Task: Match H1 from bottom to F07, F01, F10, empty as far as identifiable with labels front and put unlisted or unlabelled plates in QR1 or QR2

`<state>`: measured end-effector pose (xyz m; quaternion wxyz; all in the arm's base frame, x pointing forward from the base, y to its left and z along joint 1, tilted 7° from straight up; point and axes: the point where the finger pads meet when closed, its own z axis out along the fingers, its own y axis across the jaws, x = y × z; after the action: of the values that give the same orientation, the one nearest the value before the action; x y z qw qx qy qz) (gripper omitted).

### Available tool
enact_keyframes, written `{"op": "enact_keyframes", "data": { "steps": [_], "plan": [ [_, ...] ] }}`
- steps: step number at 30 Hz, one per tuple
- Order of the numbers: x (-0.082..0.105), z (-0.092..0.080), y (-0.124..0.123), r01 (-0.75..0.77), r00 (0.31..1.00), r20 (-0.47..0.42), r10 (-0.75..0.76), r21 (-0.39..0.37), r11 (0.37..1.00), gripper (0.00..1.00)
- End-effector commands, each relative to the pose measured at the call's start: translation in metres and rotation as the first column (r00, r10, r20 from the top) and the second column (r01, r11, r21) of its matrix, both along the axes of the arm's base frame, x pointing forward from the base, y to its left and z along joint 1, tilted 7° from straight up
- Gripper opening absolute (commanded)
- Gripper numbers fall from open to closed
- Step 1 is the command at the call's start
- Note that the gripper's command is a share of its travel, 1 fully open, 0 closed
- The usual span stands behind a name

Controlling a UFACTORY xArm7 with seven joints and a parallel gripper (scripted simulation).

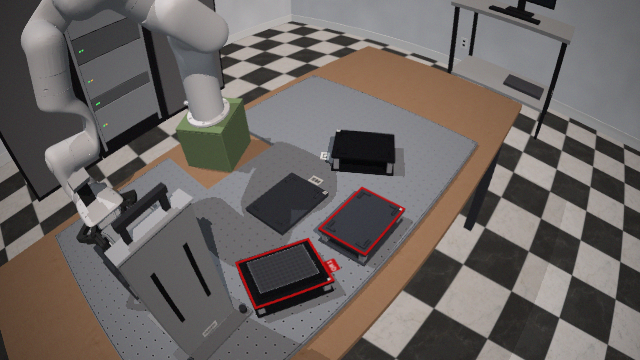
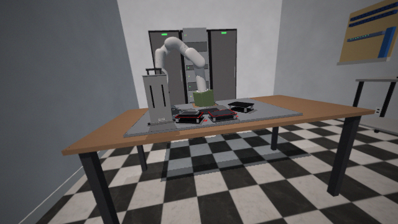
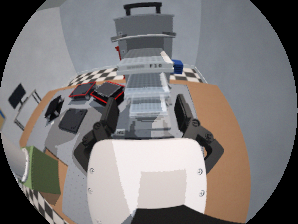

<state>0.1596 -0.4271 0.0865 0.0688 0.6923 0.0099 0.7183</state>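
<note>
Leftmost on the grey mat [image 1: 430, 150], the gripper [image 1: 102, 235] sits low at the open front of the plate hotel [image 1: 165, 270] — fingers spread fully apart, holding nothing. In the wrist view its two dark fingers flank a light plate end [image 3: 148, 106] that sticks out of the hotel's front; whether they touch it I cannot tell. Above that plate, more shelves stack up toward the black handle [image 3: 143, 8], one carrying a plate end with a label [image 3: 148, 66] too blurred to read. The hotel's grey back panel with two dark slots faces the top camera, so slot contents are hidden from there.

Next right, the arm rises from a green pedestal [image 1: 235, 150] at the mat's back edge. Just beside the hotel, a red-rimmed nest [image 1: 247, 285] holds a grey gridded plate [image 1: 282, 268] lying flat, with a red tag [image 1: 332, 266] at its right corner. Behind it lies a flat dark nest [image 1: 287, 202] with a small white label [image 1: 315, 180] at its far corner. Further right — a second red-rimmed nest [image 1: 330, 220] on short legs, dark surface bare. Farthest back right stands a raised black nest [image 1: 364, 150], well apart from the hotel.
</note>
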Motion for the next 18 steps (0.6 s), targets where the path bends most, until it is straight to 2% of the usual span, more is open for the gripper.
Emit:
{"op": "enact_keyframes", "data": {
  "steps": [1, 12, 18],
  "plan": [
    [0.005, 0.001, -0.001, 0.000, 1.000, 0.000, 0.000, -0.003, 1.000, 1.00],
    [0.020, 0.002, -0.003, 0.000, 1.000, 0.000, 0.000, -0.003, 1.000, 1.00],
    [0.020, 0.002, -0.003, 0.000, 1.000, 0.000, 0.000, -0.003, 1.000, 1.00]
  ]
}}
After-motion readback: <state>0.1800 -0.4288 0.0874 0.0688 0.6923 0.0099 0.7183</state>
